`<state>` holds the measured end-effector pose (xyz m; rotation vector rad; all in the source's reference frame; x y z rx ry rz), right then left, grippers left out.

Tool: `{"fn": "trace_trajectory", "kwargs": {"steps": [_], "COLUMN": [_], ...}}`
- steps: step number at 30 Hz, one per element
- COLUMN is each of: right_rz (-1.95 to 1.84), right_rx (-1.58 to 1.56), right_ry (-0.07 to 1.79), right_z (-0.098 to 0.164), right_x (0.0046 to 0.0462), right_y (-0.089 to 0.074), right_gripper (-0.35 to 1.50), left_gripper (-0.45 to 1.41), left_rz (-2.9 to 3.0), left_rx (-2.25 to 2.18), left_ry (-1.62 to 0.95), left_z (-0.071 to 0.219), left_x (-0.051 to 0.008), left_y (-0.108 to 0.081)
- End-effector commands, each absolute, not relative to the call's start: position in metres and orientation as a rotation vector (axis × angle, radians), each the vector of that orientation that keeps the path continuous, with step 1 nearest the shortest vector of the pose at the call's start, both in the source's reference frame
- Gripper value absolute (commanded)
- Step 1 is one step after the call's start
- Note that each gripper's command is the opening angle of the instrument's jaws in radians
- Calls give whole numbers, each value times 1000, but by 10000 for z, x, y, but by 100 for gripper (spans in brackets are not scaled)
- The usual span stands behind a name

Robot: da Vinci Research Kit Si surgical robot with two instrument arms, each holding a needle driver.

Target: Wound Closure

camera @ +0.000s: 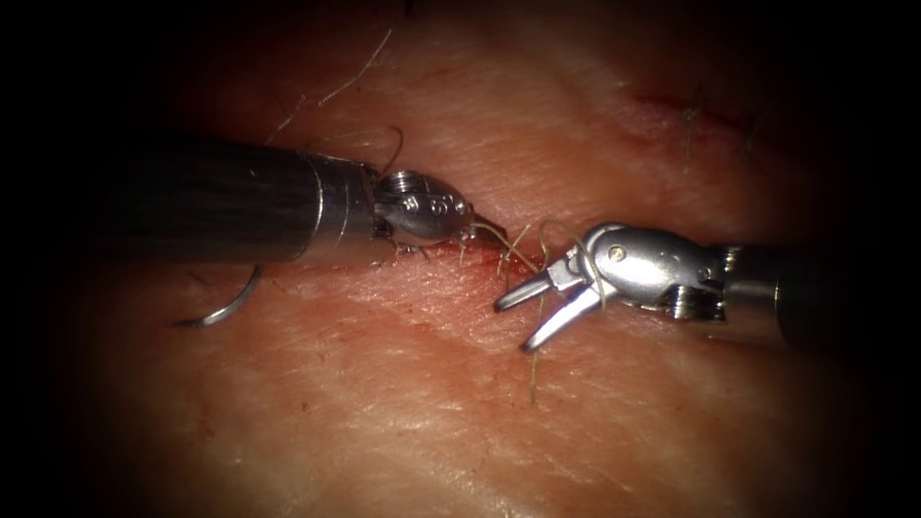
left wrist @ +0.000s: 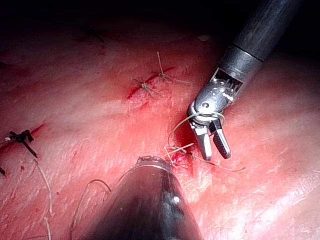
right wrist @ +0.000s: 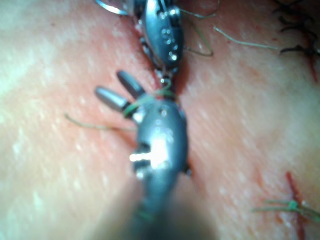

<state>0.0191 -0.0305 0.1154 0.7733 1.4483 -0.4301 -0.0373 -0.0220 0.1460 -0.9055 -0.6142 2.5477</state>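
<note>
Over the pale pink pork-belly tissue (camera: 403, 403), both tools meet at the reddened cut (camera: 451, 251) that runs across the middle of the endoscope view. The left arm's silver needle driver (camera: 484, 228) comes in on its dark shaft with its jaws pressed together, tip down at the cut, pinching the thin yellowish-green thread (camera: 513, 251) right where it leaves the tissue. The right arm's shiny steel needle driver (camera: 526, 317) sits just across from it, jaws spread in a clear V and gripping nothing. A loop of that thread lies draped around its neck behind the jaws, plain too in the left wrist view (left wrist: 200, 119), where the right tool (left wrist: 214, 150) hangs jaws-apart above the cut, and in the right wrist view, where the green strand (right wrist: 150, 100) crosses the tool (right wrist: 117, 90) just behind its two fingers. The curved grey steel needle (camera: 225, 305) lies loose on the tissue surface, well apart to the left, below the left tool's shaft, held by neither tool and not in the tissue. Short cut ends of thread (camera: 532, 379) trail near the cut, with smears of red fluid (camera: 480, 264) along it.
</note>
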Motion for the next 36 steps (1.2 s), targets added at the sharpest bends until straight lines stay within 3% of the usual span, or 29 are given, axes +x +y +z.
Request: {"fn": "trace_trajectory", "kwargs": {"steps": [1, 13, 26, 29, 31, 32, 33, 36], "right_rz": [-453, -553, -597, -618, -640, -640, -660, -683], "right_rx": [783, 882, 882, 873, 887, 887, 917, 947], "right_ry": [1447, 1345, 1212, 1156, 1117, 1117, 1073, 1044], "right_z": [1159, 1168, 1204, 1209, 1211, 1211, 1211, 1211], "right_x": [195, 184, 196, 201, 202, 202, 200, 196], "right_y": [-313, -338, -360, -366, -370, -370, -370, -370], "right_gripper": [41, 73, 76, 63, 27, 27, -35, -35], "left_gripper": [-45, -45, -45, -45, -45, -45, -45, -45], "left_rz": [2549, 2568, 2571, 2571, 2571, 2571, 2571, 2571], "left_rx": [-908, -909, -911, -912, -912, -912, -911, -910], "left_ry": [-614, -618, -621, -622, -625, -625, -622, -622], "left_z": [1465, 1452, 1446, 1444, 1442, 1442, 1439, 1434], "left_x": [-378, -382, -377, -377, -376, -376, -374, -370], "left_y": [-223, -233, -242, -243, -243, -243, -242, -241]}}
